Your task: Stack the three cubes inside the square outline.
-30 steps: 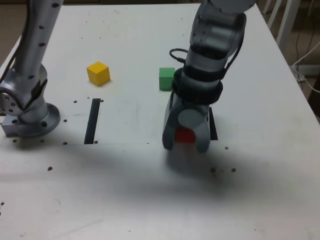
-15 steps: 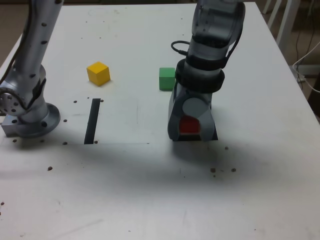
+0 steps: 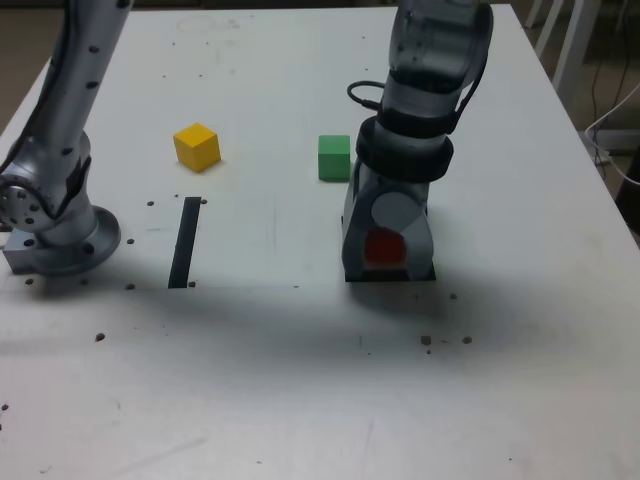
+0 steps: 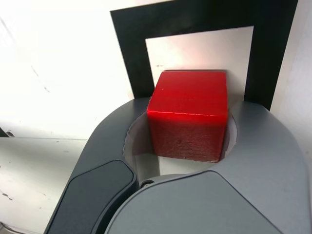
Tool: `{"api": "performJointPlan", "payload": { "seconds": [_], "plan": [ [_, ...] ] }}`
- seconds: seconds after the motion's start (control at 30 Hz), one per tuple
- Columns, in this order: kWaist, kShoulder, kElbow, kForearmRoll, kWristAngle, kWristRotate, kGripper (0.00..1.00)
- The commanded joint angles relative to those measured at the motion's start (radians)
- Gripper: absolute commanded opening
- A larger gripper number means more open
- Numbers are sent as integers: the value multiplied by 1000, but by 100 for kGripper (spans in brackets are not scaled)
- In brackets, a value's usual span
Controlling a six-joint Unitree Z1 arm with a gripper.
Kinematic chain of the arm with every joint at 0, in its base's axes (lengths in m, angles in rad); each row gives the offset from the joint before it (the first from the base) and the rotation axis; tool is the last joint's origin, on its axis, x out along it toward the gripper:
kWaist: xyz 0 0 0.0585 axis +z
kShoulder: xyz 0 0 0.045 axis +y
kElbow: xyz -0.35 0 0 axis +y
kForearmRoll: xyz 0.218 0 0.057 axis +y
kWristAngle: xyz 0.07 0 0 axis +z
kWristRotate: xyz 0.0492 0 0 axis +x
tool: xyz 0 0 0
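Note:
My gripper (image 3: 388,264) points down at the table and is shut on the red cube (image 3: 384,248), which shows between the grey fingers (image 4: 273,146). In the wrist view the red cube (image 4: 189,114) sits over the white centre of the square outline (image 4: 129,48). In the exterior view only slivers of the square outline (image 3: 429,266) show beside the fingertips, which are down at the table. The green cube (image 3: 334,157) lies just beyond the gripper toward the exterior view's left. The yellow cube (image 3: 197,146) lies farther left. Whether the red cube touches the table, I cannot tell.
A narrow black strip (image 3: 185,242) lies on the white table between the arm's base (image 3: 55,235) and the outline. Small dark specks dot the tabletop near the front. A white chair frame (image 3: 570,40) stands past the table's far right edge.
The gripper, still holding the red cube, has moved a little right and away from the table's front, down onto the outline. The green and yellow cubes have not moved.

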Motion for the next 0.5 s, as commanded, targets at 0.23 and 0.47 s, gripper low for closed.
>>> {"api": "performJointPlan", "payload": {
  "seconds": [0.23, 0.47],
  "plan": [
    [2, 8, 2, -20, -2, 11, 72],
    [2, 2, 17, -26, -3, 13, 99]
  ]
}}
